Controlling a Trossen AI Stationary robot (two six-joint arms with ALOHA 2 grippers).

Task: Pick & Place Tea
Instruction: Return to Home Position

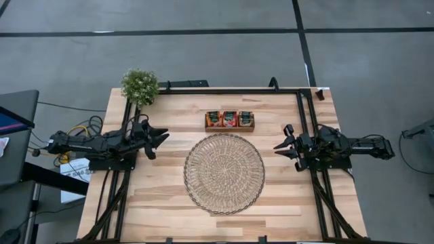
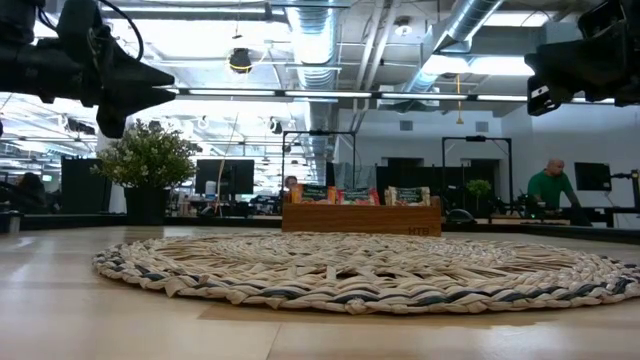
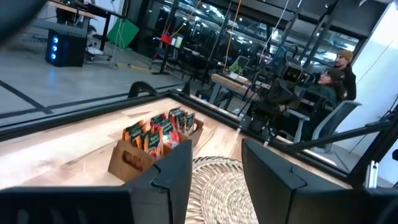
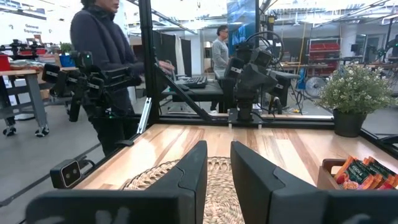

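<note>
Left gripper point(image 1: 161, 141) raised at left edge, right gripper point(image 1: 279, 146) at right edge; both fingers apart. Tea point(image 1: 230, 118) in tray point(image 1: 230, 128), beyond mat point(image 1: 224, 174).

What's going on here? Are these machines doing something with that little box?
Nothing is being handled right now. The left gripper and the right gripper hang open and empty at either side of the table. The tea sachets stand in the compartments of the wooden tray, just behind the round woven mat.
</note>
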